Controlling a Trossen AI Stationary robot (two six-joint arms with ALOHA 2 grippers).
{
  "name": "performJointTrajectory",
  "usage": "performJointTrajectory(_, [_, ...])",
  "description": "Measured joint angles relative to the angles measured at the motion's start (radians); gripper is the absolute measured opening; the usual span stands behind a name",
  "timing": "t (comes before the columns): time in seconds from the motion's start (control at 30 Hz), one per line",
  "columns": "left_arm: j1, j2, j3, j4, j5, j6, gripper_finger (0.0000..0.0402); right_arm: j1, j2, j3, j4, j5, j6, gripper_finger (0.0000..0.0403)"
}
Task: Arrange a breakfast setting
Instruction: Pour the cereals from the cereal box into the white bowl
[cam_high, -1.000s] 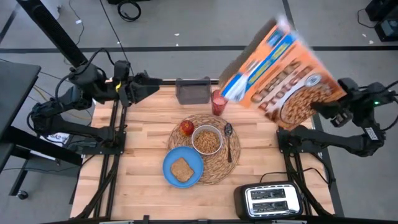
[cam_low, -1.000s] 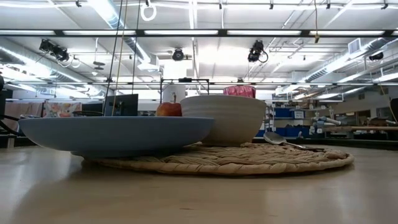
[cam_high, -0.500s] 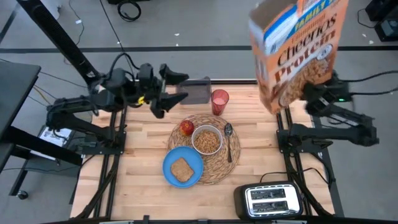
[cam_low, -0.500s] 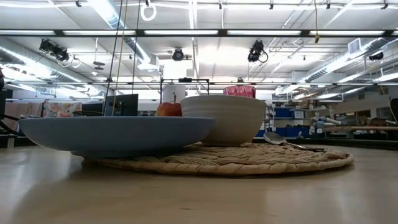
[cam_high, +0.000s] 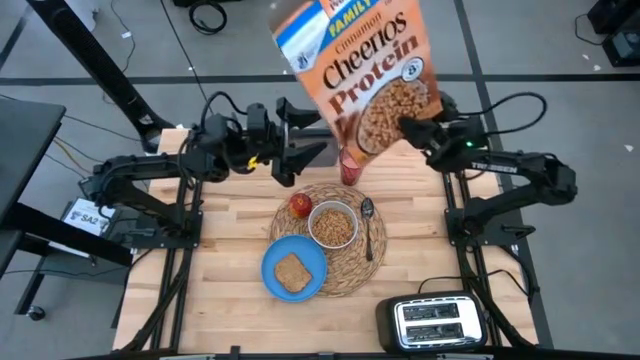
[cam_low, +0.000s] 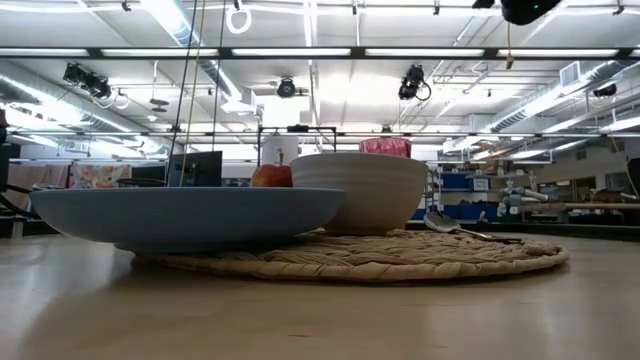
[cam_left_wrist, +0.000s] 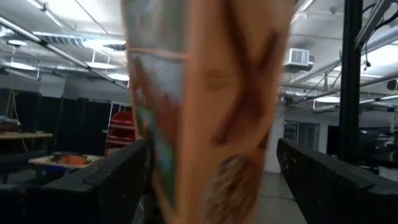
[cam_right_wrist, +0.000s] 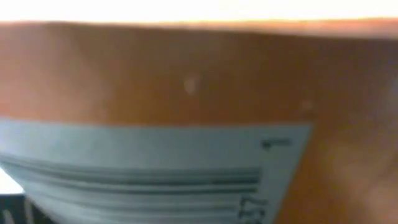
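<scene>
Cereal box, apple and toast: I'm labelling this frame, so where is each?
Cheerios Protein box (cam_high: 365, 70): high view, printed front panel.
Red apple (cam_high: 300, 205): high view, top of the fruit.
Toast slice (cam_high: 292, 272): high view, middle of the slice.

The wooden table (cam_high: 230, 240) carries a straw placemat (cam_high: 352, 268), toaster (cam_high: 436, 324) and red cup (cam_high: 349, 170).

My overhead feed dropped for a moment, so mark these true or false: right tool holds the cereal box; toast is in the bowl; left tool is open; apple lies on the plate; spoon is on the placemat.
1. The right tool holds the Cheerios box: true.
2. The toast is in the bowl: false, it lies on the blue plate.
3. The left tool is open: true.
4. The apple lies on the plate: false, on the placemat.
5. The spoon is on the placemat: true.
</scene>
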Motion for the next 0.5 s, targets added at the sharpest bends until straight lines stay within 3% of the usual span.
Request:
performJointTrajectory(0.23, [0.007, 0.004, 0.0, 0.042, -0.024, 0.021, 0.0354, 0.01, 0.042, 0.063, -0.14, 0.058, -0.271, 0.0235])
performJointTrajectory(0.4, [0.041, 0.004, 0.0, 0.035, -0.135, -0.032, 0.0355, 0.045, 0.068, 0.104, -0.251, 0.111, -0.48, 0.0235])
performJointTrajectory(0.5, [0.075, 0.004, -0.001, 0.038, -0.134, -0.083, 0.0352, 0.067, 0.091, 0.116, -0.289, 0.156, -0.538, 0.0235])
